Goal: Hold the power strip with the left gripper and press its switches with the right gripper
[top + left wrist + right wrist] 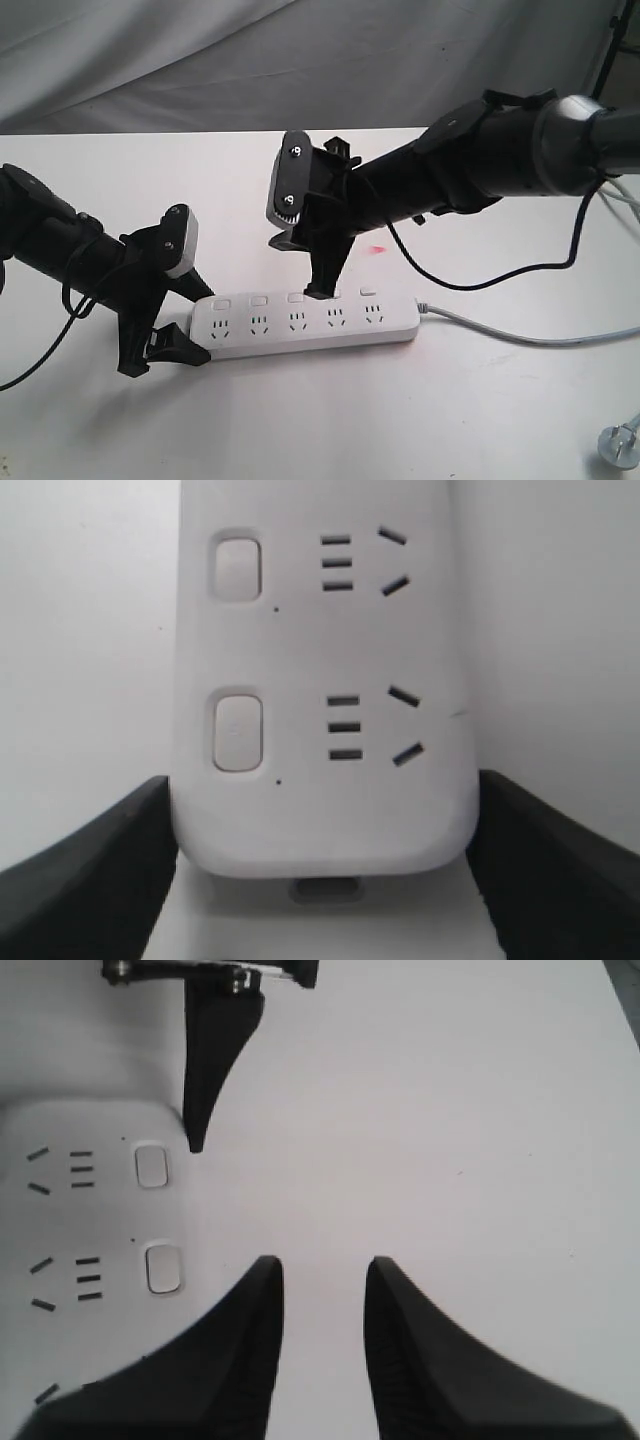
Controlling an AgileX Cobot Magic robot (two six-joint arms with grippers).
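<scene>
The power strip (305, 325) is laid flat on the white counter (330, 430), lengthwise across the exterior view, with its grey cord (520, 337) led off to the right and a loose grey plug (620, 441) lying well apart near the counter's corner. The strip's rounded left end is clasped by the left gripper (196, 325); in the left wrist view one black finger (90, 880) is pressed against each long side of that end. The right gripper (322, 290) is held over the strip's back edge, its two fingers (240, 1360) parted by a narrow gap with nothing between them. Four switches (259, 300) are seen in the row; the fourth from the left is hidden behind the fingertips, and contact with it cannot be told.
</scene>
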